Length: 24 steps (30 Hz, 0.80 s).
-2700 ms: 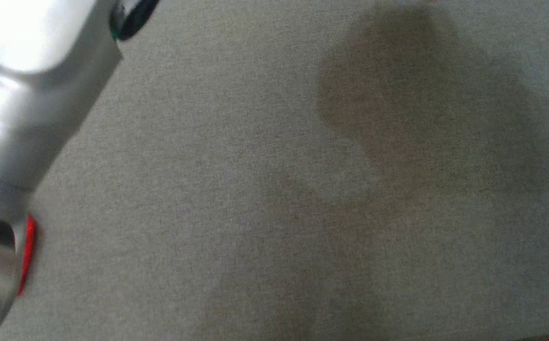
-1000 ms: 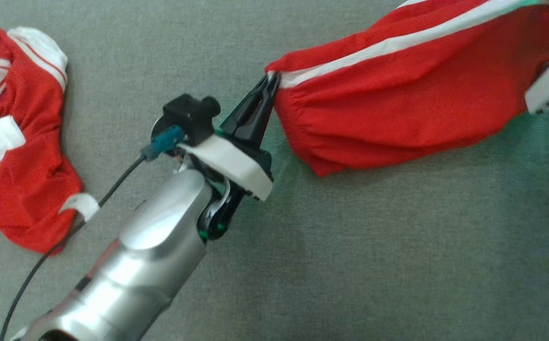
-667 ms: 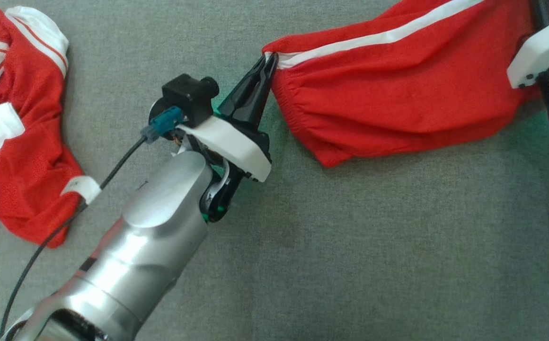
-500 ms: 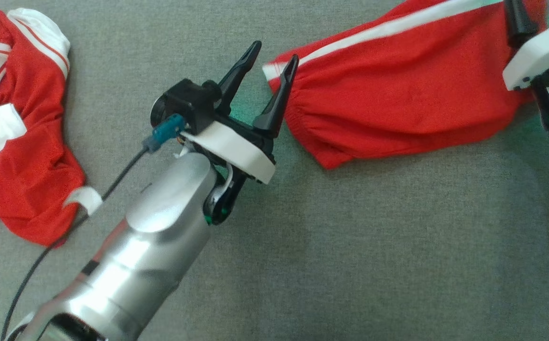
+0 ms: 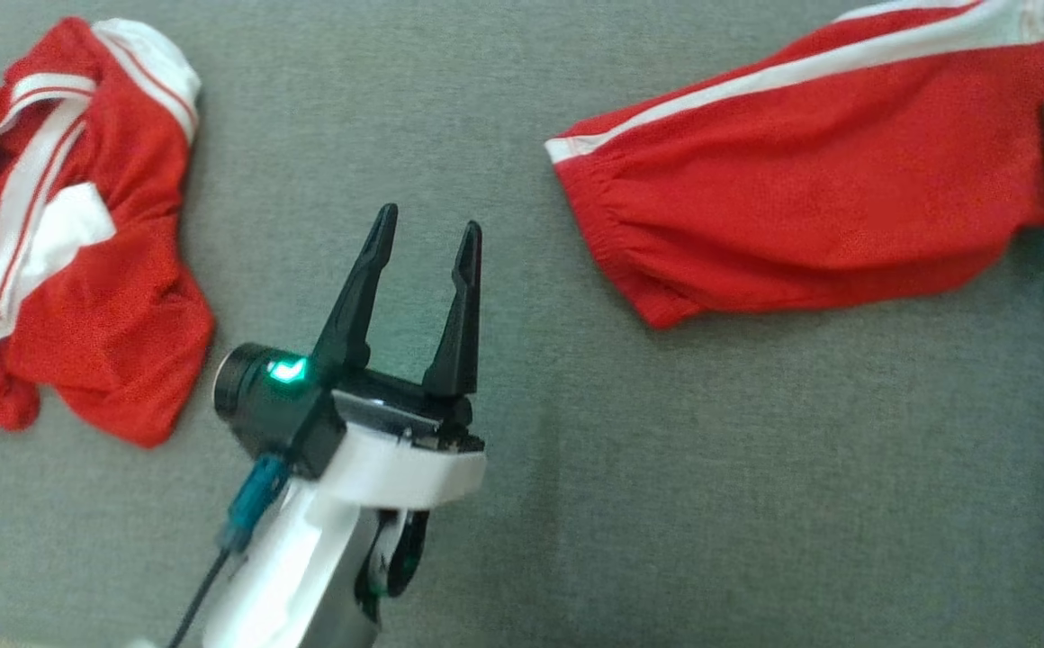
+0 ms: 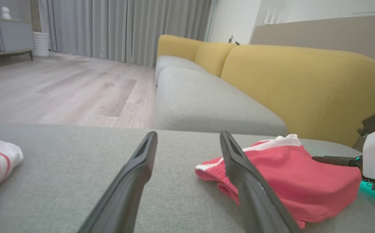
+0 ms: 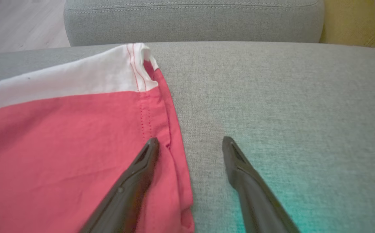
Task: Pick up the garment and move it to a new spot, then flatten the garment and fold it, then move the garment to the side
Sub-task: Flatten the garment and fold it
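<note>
Item: garment (image 5: 810, 198), red shorts with a white side stripe. It lies on the grey cushion (image 5: 666, 504) at 2 o'clock in the head view.
Handling: we judge it light, limp and soft, best pinched at the elastic waistband corner and the hem.
Left gripper (image 5: 429, 220), 7 o'clock: jaws spread, empty.
Right gripper (image 7: 190, 139), 3 o'clock: jaws spread astride the hem, clamping nothing.
Also noted: red jersey (image 5: 81, 234), 9 o'clock.
</note>
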Tool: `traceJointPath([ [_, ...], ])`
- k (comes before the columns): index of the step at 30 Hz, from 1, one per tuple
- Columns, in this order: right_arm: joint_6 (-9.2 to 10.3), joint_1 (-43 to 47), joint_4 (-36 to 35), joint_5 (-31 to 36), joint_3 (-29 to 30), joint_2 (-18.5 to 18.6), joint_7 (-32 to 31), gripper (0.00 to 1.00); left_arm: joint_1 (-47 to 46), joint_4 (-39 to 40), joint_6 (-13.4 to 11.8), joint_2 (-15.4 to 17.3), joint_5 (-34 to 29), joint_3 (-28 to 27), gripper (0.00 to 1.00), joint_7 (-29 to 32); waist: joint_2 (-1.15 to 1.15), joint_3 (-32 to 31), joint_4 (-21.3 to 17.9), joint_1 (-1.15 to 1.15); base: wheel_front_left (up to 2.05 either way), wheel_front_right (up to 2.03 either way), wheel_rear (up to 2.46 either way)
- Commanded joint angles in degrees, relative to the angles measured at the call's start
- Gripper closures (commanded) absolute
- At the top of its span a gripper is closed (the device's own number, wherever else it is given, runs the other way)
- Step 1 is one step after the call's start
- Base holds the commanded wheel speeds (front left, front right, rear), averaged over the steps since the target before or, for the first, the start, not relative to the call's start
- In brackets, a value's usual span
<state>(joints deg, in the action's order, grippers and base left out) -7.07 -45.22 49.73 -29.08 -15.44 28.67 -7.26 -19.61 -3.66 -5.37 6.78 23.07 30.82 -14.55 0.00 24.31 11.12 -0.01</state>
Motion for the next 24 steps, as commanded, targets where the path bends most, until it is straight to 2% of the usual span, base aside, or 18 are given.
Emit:
traceJointPath([
  [1,-0.42,1.63,-1.0,-1.84,-0.47,1.45,-1.28,0.36,0.5,3.7,-0.09,-0.04,-1.84,-2.84,0.0,-0.44,0.0,-0.67,0.93,0.01,0.0,0.0,0.0],
  [2,-0.42,2.26,-1.02,-2.88,-0.31,1.63,-1.61,0.75,1.57,4.68,0.09,-0.42,-2.7,-3.29,0.0,-0.44,0.0,-1.0,1.17,0.01,0.0,0.0,0.0],
  [3,-0.42,2.93,-1.06,-3.84,-0.19,1.78,-1.73,1.0,2.52,5.49,0.32,-0.81,-3.36,-3.81,0.0,-0.44,0.0,-1.46,1.35,0.01,0.0,0.0,0.0],
  [9,-0.42,6.12,-0.48,-7.82,1.62,1.39,0.05,1.0,6.24,6.3,1.55,-1.94,-5.69,-6.4,0.0,-0.44,0.0,-4.64,0.65,0.01,0.0,0.0,0.0],
  [16,-0.42,9.83,0.4,-10.08,3.43,1.54,3.0,1.0,8.97,6.48,3.11,-2.56,-7.78,-9.74,0.0,-0.44,0.0,-8.79,-3.77,0.01,0.0,0.0,0.0],
  [21,-0.42,11.21,-2.56,-11.34,2.78,1.84,4.24,1.0,10.08,6.36,4.11,-2.96,-8.73,-11.22,0.0,-0.44,0.0,-9.83,-6.02,0.01,0.0,0.0,0.0],
  [22,-0.42,11.13,-3.08,-11.18,2.63,1.96,4.79,0.91,10.1,6.35,4.34,-3.06,-8.88,-11.26,0.0,-0.44,0.0,-9.88,-6.06,0.01,0.0,0.0,0.0],
  [23,-0.42,10.69,-3.75,-10.92,2.35,2.02,5.66,0.0,10.03,6.31,4.81,-3.26,-9.11,-11.15,0.0,-0.44,0.0,-9.82,-5.65,0.01,0.0,0.0,0.0],
  [24,-0.42,10.4,-3.99,-10.65,2.06,2.05,5.97,0.0,9.93,6.3,4.95,-3.35,-9.3,-11.11,0.0,-0.44,0.0,-9.69,-5.24,0.01,0.0,0.0,0.0],
])
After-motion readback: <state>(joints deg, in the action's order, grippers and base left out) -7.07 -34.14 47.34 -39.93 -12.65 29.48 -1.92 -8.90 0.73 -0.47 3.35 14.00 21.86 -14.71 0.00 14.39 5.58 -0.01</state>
